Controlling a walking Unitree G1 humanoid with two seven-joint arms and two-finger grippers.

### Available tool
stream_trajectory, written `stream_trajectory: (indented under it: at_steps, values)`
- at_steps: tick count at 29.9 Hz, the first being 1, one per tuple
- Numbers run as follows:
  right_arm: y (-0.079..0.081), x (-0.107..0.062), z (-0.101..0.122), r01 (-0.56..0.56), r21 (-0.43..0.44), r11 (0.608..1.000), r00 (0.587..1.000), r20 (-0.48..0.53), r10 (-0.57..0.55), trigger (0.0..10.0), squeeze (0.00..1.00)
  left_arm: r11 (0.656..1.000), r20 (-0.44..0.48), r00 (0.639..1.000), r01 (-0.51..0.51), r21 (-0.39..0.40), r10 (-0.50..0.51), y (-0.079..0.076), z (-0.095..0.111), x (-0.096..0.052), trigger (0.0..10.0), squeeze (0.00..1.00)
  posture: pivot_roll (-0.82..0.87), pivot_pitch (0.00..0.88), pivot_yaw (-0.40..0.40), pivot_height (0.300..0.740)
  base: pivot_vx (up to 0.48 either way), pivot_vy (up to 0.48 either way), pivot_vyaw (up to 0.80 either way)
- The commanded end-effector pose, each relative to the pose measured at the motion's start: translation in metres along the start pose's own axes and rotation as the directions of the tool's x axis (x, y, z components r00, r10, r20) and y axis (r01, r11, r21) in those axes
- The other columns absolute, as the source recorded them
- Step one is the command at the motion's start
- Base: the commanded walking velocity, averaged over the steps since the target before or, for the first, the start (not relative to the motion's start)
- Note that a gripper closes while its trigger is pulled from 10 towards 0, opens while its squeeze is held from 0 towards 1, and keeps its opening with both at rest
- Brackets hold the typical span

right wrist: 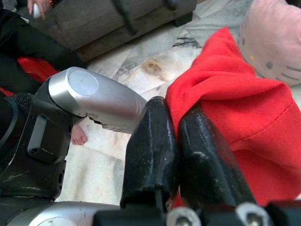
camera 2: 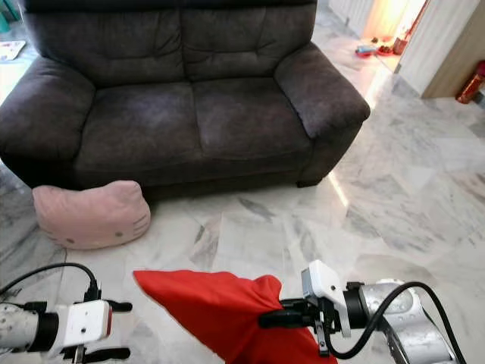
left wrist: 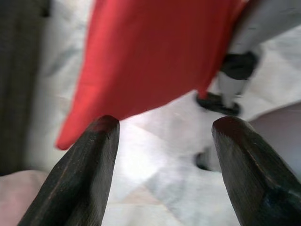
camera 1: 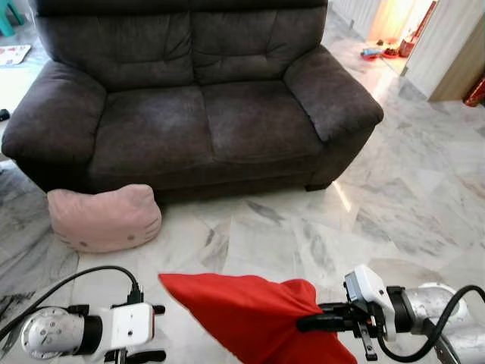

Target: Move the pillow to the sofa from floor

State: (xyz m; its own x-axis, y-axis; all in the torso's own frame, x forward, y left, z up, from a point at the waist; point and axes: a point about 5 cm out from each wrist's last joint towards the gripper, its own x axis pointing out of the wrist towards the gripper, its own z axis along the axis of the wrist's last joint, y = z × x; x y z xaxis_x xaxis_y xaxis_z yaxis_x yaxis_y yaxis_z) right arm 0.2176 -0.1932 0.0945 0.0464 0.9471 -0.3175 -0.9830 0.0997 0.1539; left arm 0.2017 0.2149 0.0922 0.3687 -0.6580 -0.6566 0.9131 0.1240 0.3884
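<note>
A red pillow (camera 1: 250, 315) hangs just above the marble floor in front of me, pinched at its right corner by my right gripper (camera 1: 307, 322), which is shut on the fabric (right wrist: 221, 108). My left gripper (camera 1: 155, 332) is open beside the pillow's left tip, with nothing between its fingers (left wrist: 94, 155). A pink cat-face pillow (camera 1: 104, 218) lies on the floor against the left front of the dark grey two-seat sofa (camera 1: 204, 114). The sofa's seat is bare.
White marble floor (camera 1: 364, 220) stretches between me and the sofa. A wall corner (camera 1: 455, 53) and a doorway with toys (camera 1: 379, 51) lie at the back right. In the right wrist view, a person's bare foot (right wrist: 77, 135) stands close behind my arm.
</note>
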Motion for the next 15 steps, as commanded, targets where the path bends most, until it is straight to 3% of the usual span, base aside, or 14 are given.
stream_trajectory:
  at_steps: [1, 6, 15]
  values:
    - [0.002, 0.0, 0.02, -0.053, -0.089, 0.995, 0.997, 0.059, 0.058, 10.0, 0.0, 1.0, -0.002, 1.0, -0.024, 0.019, 0.024, 0.001, -0.003, 0.001, 10.0, 0.0, 0.07, 0.114, -0.065, 0.74, 0.0, 0.0, 0.0]
    - [0.007, -0.001, 0.019, -0.086, -0.092, 0.992, 0.995, 0.037, 0.09, 10.0, 0.0, 0.997, -0.008, 0.997, -0.074, 0.031, 0.075, 0.006, -0.01, 0.002, 10.0, 0.0, 0.06, 0.116, -0.063, 0.74, 0.0, 0.0, 0.0]
    - [0.015, 0.0, 0.017, -0.157, -0.091, 0.983, 0.987, 0.002, 0.158, 10.0, 0.0, 0.998, -0.012, 1.0, -0.022, 0.056, 0.022, 0.002, -0.021, 0.005, 10.0, 0.0, 0.05, 0.119, -0.066, 0.74, 0.0, 0.0, 0.0]
